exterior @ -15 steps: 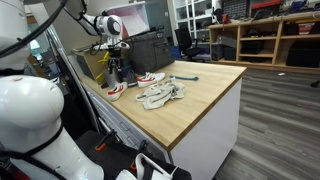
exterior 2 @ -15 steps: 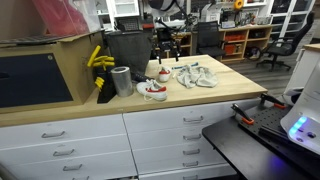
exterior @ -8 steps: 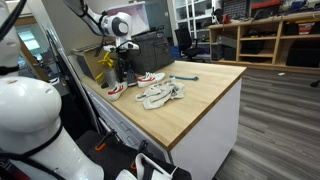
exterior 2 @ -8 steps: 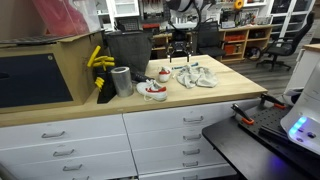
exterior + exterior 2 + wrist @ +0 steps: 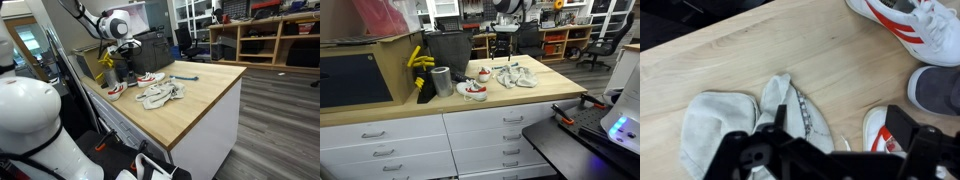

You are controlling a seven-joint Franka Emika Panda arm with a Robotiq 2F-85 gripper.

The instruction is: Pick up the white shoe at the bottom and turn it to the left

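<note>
Two white shoes with red stripes lie on the wooden table (image 5: 200, 95). The nearer one (image 5: 472, 90) lies by the table's front edge and also shows in an exterior view (image 5: 117, 90). In the wrist view it (image 5: 883, 132) sits at the top right. The other shoe (image 5: 483, 75) shows at the wrist view's bottom right, partly behind my right finger. My gripper (image 5: 503, 45) hangs open and empty above the table, over the gap between the shoes and a grey cloth (image 5: 745, 115). It touches nothing in the wrist view (image 5: 840, 135).
A crumpled grey cloth (image 5: 516, 76) lies beside the shoes. A metal cup (image 5: 442, 81), a black box (image 5: 448, 48) and yellow items (image 5: 417, 60) stand behind the shoes. A blue tool (image 5: 185, 78) lies further along the table.
My gripper has moved sideways from above the shoes toward the cloth and sunk a little. It stays open. The shoes and the cloth have not moved.
</note>
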